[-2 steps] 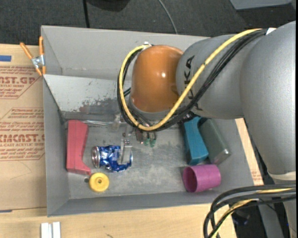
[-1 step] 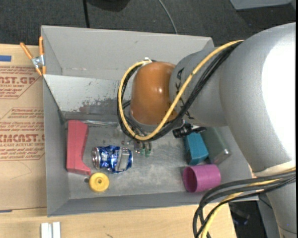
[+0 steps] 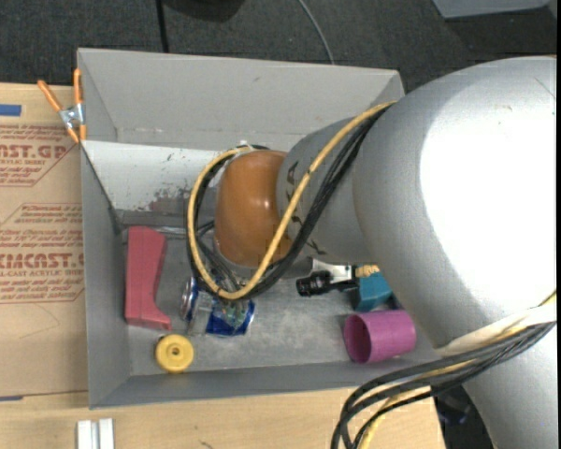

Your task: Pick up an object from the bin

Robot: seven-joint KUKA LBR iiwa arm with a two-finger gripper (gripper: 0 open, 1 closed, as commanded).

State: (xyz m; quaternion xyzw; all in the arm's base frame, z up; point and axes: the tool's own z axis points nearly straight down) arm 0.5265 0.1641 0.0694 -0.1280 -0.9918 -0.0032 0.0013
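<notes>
My gripper [image 3: 211, 303] hangs low over a crumpled blue-and-clear wrapper [image 3: 230, 318] just right of the pink block [image 3: 145, 275]; open or closed, I cannot tell. I'd centre on the wrapper, clear of the block. Bare floor runs further right toward the purple cup [image 3: 380, 335]; a yellow ring [image 3: 175, 353] crowds the block's near end by the bin wall [image 3: 262, 379].

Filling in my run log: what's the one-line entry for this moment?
gripper: low over blue shiny packet | beside it: pink block, yellow disc | view's right: purple cup, teal piece
</notes>
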